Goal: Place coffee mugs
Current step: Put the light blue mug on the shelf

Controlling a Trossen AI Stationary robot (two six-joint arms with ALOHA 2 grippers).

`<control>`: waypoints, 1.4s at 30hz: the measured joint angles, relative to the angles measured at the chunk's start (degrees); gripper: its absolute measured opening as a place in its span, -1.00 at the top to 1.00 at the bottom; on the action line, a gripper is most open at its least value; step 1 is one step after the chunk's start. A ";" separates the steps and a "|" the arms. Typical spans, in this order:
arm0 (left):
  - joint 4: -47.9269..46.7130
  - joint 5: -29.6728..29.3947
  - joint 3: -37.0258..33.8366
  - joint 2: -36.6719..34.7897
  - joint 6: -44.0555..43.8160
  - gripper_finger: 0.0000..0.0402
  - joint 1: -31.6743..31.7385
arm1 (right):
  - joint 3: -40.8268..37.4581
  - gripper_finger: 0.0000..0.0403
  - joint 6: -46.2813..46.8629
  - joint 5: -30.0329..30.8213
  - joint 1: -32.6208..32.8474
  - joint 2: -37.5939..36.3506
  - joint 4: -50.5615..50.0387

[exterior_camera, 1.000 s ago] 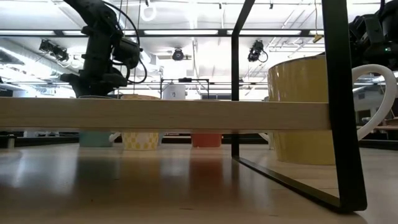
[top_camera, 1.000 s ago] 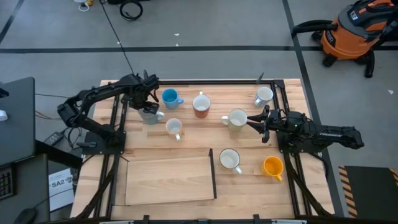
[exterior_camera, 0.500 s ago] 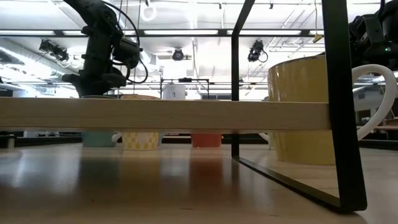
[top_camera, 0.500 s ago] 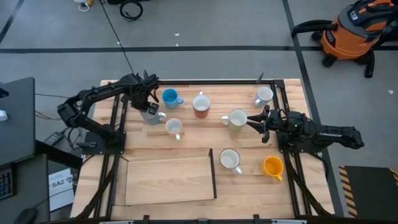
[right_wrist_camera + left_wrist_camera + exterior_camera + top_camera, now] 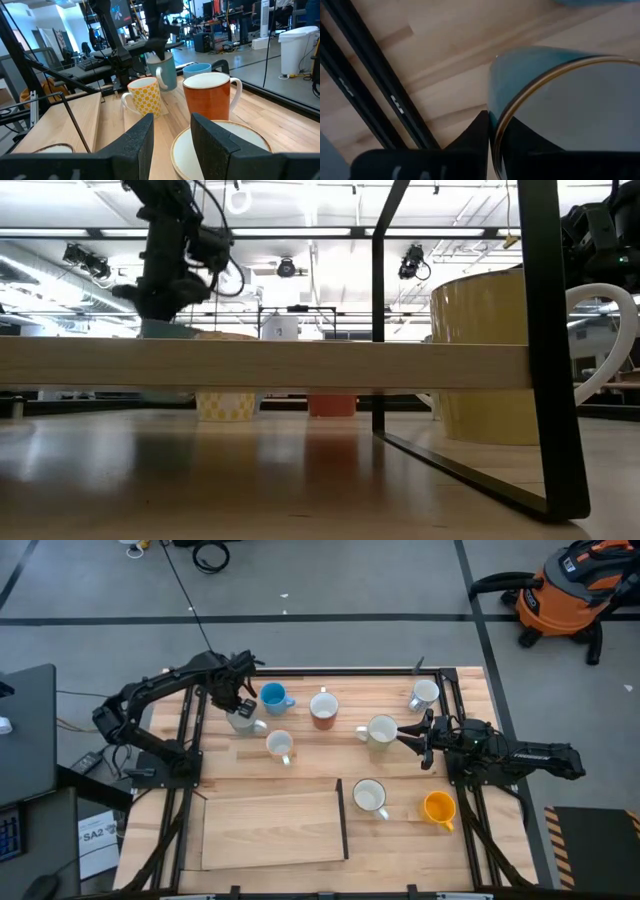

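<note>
Left gripper point(image 5: 240, 705) clamps a grey-blue mug point(image 5: 241, 718) by its rim — lifted off the desk point(image 5: 300, 770) (right gripper point(image 5: 408, 732) open beside a cream mug point(image 5: 381, 730)).

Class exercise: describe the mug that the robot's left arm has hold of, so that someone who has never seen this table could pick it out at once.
Start at the wooden table and go to its far left corner, where the left tool reaches in. The pale grey-blue mug pinched by its rim there is the one. Unlike the bright blue mug beside it, it hangs lifted off the wood.
</note>
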 joint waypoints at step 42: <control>-18.45 7.65 25.43 -0.02 -28.76 0.83 -49.75 | 0.00 0.33 0.02 0.00 0.01 -0.01 -0.01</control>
